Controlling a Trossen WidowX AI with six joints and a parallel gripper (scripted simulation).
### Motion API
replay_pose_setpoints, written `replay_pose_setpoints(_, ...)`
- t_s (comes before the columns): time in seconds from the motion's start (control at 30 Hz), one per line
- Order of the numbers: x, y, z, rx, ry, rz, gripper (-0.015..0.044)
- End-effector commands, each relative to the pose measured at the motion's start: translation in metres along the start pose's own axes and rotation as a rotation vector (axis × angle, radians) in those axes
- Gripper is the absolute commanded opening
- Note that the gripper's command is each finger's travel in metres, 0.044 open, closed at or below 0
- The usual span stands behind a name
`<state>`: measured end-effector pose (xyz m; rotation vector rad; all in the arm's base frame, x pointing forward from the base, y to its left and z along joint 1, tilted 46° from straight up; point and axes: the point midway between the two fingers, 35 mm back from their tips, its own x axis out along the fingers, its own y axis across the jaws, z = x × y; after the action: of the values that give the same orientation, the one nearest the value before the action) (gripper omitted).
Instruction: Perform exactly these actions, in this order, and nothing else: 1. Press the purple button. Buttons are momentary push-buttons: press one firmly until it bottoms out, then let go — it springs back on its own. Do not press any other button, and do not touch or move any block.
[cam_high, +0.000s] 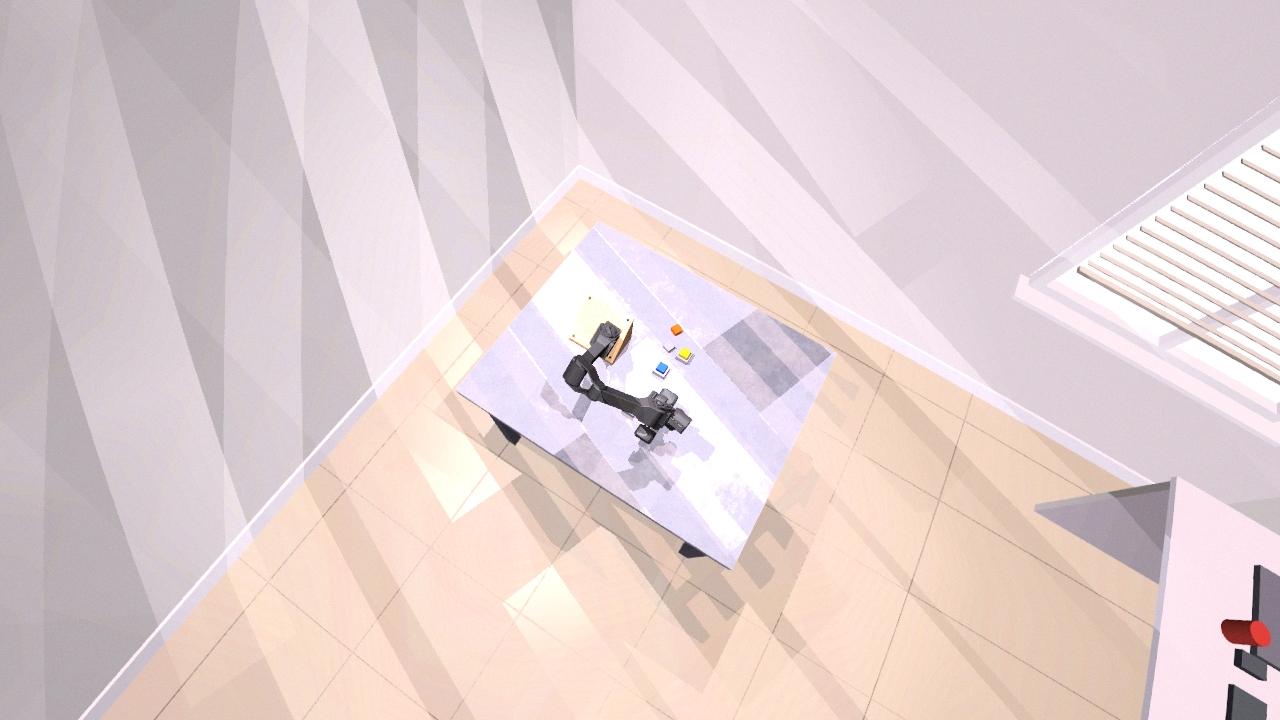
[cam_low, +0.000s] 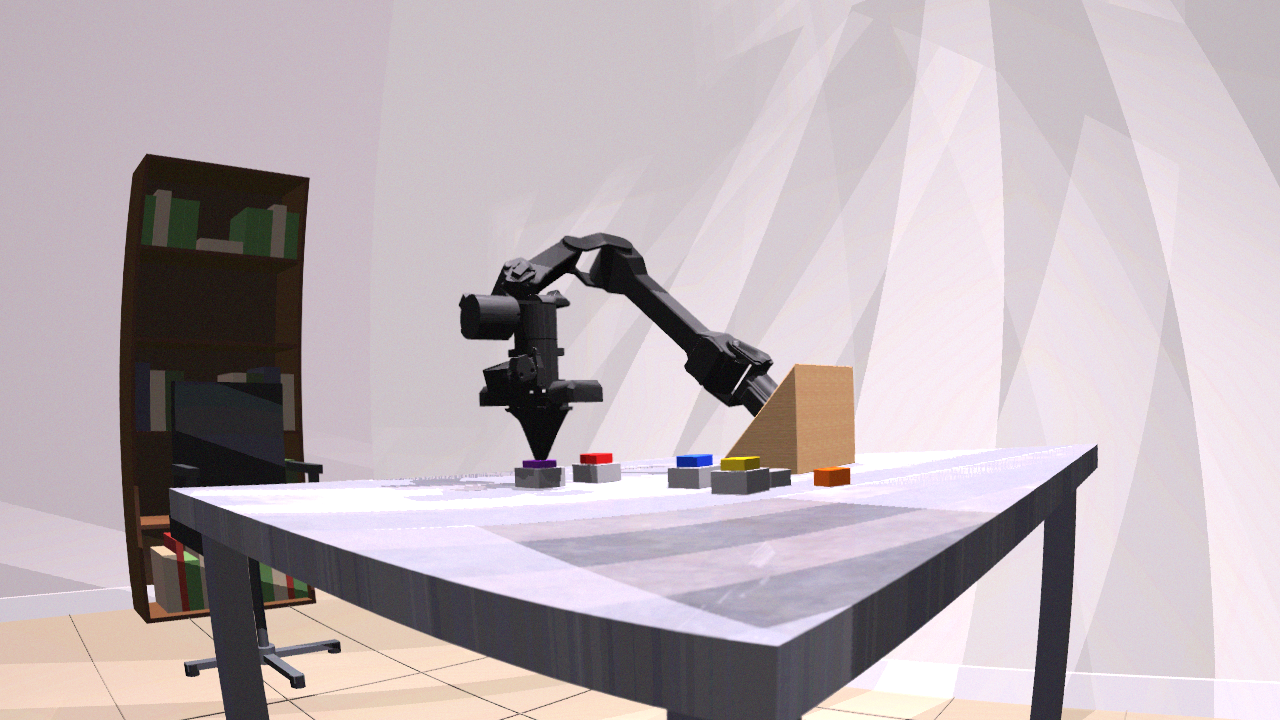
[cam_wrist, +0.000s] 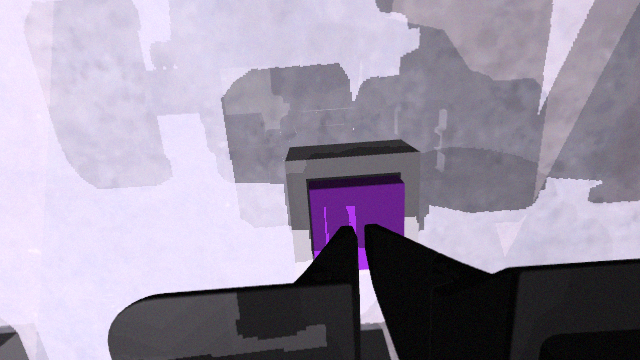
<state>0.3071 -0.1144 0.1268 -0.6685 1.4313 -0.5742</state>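
The purple button (cam_low: 538, 463) (cam_wrist: 356, 207) sits in a grey base (cam_low: 537, 478) (cam_wrist: 297, 185) near the left of the button row. My gripper (cam_low: 540, 450) (cam_wrist: 358, 237) (cam_high: 646, 433) points straight down with its fingers shut and empty. The fingertips rest on the near part of the purple cap. In the top view the arm hides the purple button.
A red button (cam_low: 596, 458), a blue button (cam_low: 693, 461) (cam_high: 661, 368) and a yellow button (cam_low: 739, 463) (cam_high: 684, 354) stand in a row to the right. An orange block (cam_low: 831, 476) (cam_high: 677, 329) lies beyond them. A wooden wedge (cam_low: 805, 420) holds the arm's base.
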Motion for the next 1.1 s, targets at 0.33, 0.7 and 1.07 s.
replay_pose_setpoints(0.33, -0.047, 0.062, 0.03, -0.056, -0.073, 0.034, 0.0178)
replay_pose_setpoints(0.7, -0.079, 0.207, 0.036, -0.054, -0.057, 0.11, 0.04)
replay_pose_setpoints(1.07, -0.097, 0.34, -0.021, -0.026, -0.016, 0.074, 0.04)
